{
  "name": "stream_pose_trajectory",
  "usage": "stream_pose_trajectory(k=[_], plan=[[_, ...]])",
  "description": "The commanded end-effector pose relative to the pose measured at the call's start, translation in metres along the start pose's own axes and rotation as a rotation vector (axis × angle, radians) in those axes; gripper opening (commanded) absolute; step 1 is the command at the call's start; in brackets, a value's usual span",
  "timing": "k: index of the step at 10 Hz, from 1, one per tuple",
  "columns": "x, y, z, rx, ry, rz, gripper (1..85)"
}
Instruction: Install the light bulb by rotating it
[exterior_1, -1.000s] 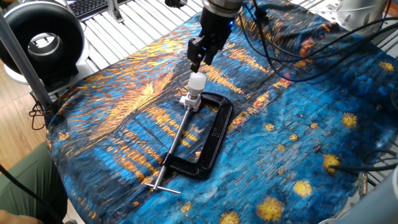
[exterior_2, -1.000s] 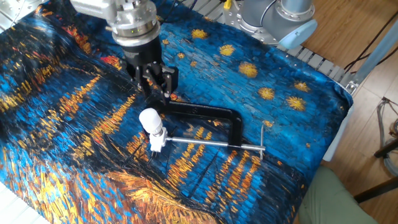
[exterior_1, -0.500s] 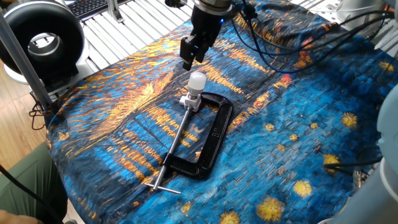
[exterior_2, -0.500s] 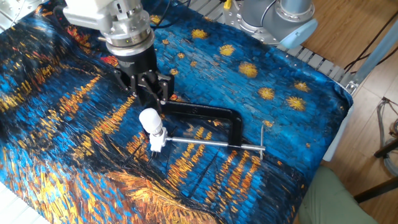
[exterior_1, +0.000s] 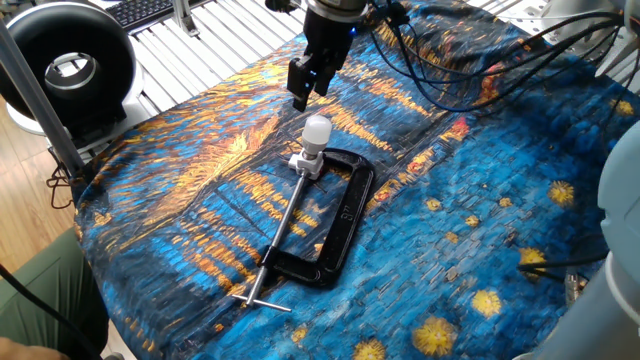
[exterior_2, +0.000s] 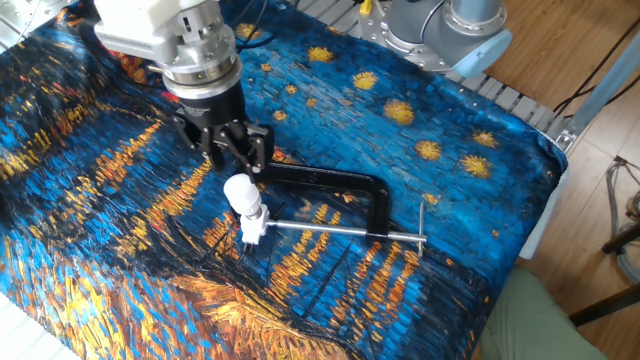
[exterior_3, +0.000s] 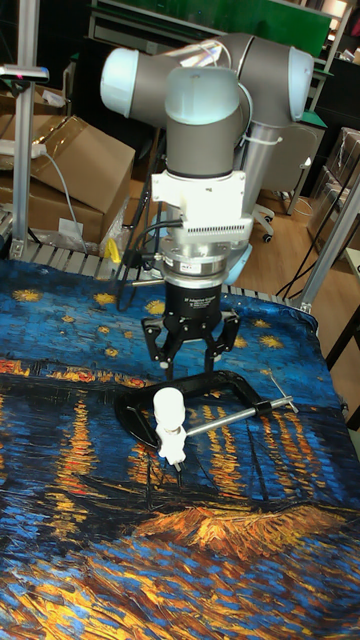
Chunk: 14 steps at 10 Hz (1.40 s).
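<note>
We see the gripper (exterior_3: 190, 362) w/ jaws spread wide, holding nothing, above and just behind the light bulb (exterior_3: 168, 407). Bulb stands upright, long axis vertical, on the white socket base (exterior_3: 173, 442) held by the black C-clamp (exterior_3: 222, 386); we'd descend.

Arm points down, hand (exterior_3: 190, 365) spread and unloaded.

One fixed view is looking down from high off one corner of the bench (exterior_1: 150, 230), with the arm reaching in from the top. The other fixed view is looking down from the opposite side — the arm's base is sitting at its top edge. The tall fixed view is facing the arm head-on, low and close. All three are sharing the clamp (exterior_3: 215, 392).
</note>
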<state>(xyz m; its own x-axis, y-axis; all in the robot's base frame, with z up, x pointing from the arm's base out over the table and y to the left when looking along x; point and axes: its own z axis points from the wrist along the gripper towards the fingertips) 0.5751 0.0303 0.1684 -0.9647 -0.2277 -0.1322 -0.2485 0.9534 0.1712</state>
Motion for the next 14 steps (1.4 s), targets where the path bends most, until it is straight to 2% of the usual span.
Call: stream_pose_trajectory(k=[1,3,4,7,9,11,13,14], plan=[[0.004,-0.002,-0.001,0.007,0.021,-0.057,52.3],[0.003,-0.024,0.007,-0.026,0.017,-0.156,57.7],[0.007,-0.034,0.008,-0.023,0.032,-0.170,58.0],[0.005,-0.031,0.011,-0.074,0.043,-0.152,58.3],[-0.003,-0.024,0.014,-0.125,0.026,-0.086,58.0],[-0.008,-0.021,0.015,-0.140,0.013,-0.037,58.3],[-0.015,-0.019,0.027,-0.155,-0.018,-0.006,58.7],[-0.017,-0.015,0.033,-0.149,-0.027,0.001,59.3]])
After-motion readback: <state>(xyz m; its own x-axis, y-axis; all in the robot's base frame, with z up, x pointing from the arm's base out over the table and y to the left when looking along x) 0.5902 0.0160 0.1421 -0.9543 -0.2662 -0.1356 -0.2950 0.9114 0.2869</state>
